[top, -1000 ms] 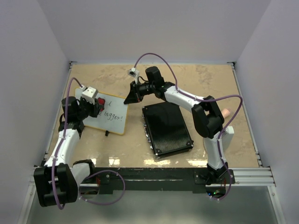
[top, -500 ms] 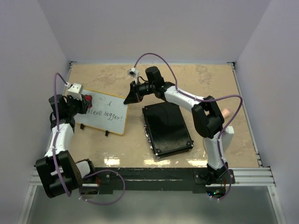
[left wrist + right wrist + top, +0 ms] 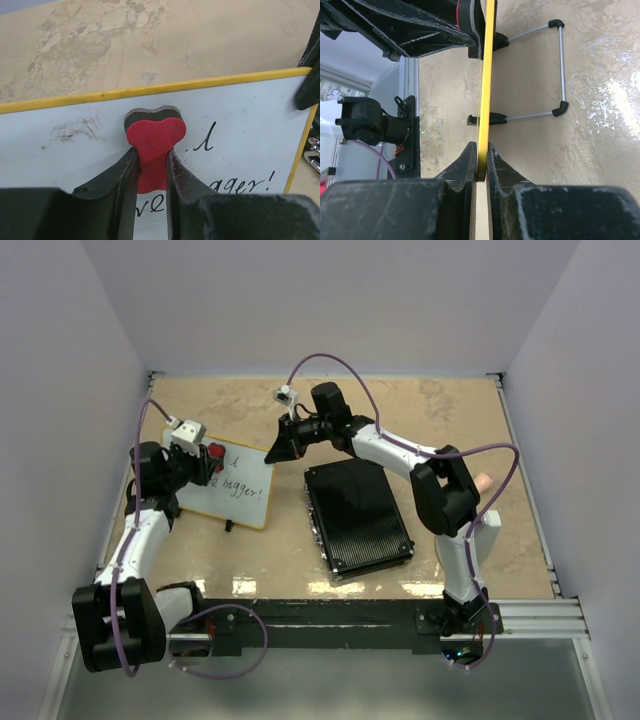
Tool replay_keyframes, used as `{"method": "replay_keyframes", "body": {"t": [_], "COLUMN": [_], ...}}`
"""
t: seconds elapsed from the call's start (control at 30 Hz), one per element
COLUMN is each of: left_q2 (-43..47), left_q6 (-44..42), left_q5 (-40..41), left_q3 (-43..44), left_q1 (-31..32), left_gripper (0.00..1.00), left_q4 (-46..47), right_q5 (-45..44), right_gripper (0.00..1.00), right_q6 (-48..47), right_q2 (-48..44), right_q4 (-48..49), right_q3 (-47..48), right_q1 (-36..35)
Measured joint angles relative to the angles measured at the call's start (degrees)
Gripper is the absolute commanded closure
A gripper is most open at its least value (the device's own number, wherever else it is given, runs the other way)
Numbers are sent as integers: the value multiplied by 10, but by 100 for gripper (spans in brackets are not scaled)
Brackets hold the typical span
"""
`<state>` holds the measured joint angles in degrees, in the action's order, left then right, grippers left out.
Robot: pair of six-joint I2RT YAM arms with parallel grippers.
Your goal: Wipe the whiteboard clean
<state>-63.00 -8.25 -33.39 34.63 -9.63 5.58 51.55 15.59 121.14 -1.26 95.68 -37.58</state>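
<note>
The whiteboard [image 3: 240,488] stands tilted at the table's left, white with a yellow-tan frame and black handwriting. My left gripper [image 3: 210,460] is shut on a red heart-shaped eraser [image 3: 154,142] pressed against the board's upper part [image 3: 240,120], with a smudge to its left and the words to its right and below. My right gripper [image 3: 275,450] is shut on the board's top right edge; in the right wrist view [image 3: 480,167] the yellow frame [image 3: 487,75] runs edge-on between the jaws. The board's wire feet [image 3: 561,65] rest on the table.
A black ribbed rectangular case [image 3: 357,518] lies at the table's middle, right of the board. Grey walls enclose the tan marbled table [image 3: 420,420] on three sides. The arms' base rail runs along the near edge.
My left gripper with the eraser swung left across the board, then came back right to its upper middle. The right gripper and the board stay still.
</note>
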Motion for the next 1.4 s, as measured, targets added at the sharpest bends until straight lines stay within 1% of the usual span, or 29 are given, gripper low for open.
{"method": "replay_keyframes", "body": {"t": [0.13,0.23,0.3,0.37,0.47,0.57,0.6,0.63,0.9,0.97,1.03,1.1,1.17,1.33,1.4], "left_q2": [2,-6,-26,-43,-47,-35,-31,-28,-15,-20,-25,-31,-33,-34,-34], "left_q6": [3,1,-7,-19,-39,-43,-42,-37,4,12,17,22,26,14,0], "left_q5": [2,3,6,9,26,37,38,42,77,81,88,94,96,125,140], "left_q3": [-2,2,19,40,61,63,63,63,49,49,52,63,70,84,84], "left_q1": [-13,-59,-87,-93,-65,-22,-16,11,169,188,195,191,174,67,43], "left_gripper": [100,100,100,100,100,100,100,100,100,100,100,100,100,100,100], "left_q4": [-1,-9,-22,-43,-76,-91,-94,-97,-92,-92,-99,-111,-118,-130,-132], "right_q5": [0,0,0,0,0,0,0,0,-10,-11,-13,-13,-14,-10,-8], "right_gripper": [100,100,100,100,100,100,100,100,100,100,100,100,100,100,100], "right_q6": [0,0,0,0,0,0,0,0,0,0,-1,-1,-2,3,5], "right_q2": [0,0,0,0,0,0,0,0,3,3,4,4,4,4,4], "right_q4": [0,0,0,0,0,0,0,-1,-2,-2,-2,-2,-2,0,2], "right_q3": [0,0,0,0,0,0,0,0,0,0,0,0,0,0,0], "right_q1": [0,0,0,0,0,0,0,0,2,2,3,4,4,3,2]}}
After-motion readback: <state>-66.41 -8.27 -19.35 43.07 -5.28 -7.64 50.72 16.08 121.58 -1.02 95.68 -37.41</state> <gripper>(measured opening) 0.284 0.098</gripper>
